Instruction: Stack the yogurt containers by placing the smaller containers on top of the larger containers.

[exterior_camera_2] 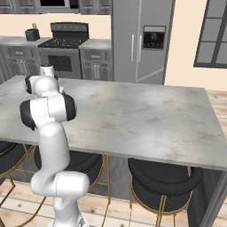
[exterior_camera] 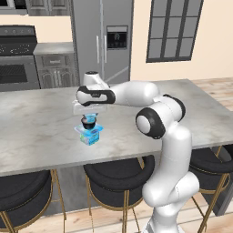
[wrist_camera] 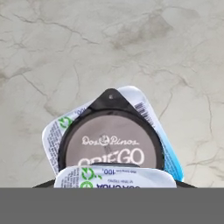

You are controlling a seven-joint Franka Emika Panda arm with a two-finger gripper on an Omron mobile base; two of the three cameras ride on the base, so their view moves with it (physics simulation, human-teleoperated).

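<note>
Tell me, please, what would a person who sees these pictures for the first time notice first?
First, the white arm reaching left over the marble counter, its gripper directly above a small stack. There the black round cup sits on the blue boxy pack. In the hand view, the tiny light-blue cup appears just above the black cup's lid, between the fingers. Behind stand a steel refrigerator and a dark stove.

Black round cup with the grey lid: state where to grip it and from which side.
Take the black round cup by its curved wall, from above: it stands upright atop the blue boxy pack, and roundness suits any angle. First clear the tiny light-blue cup.
</note>
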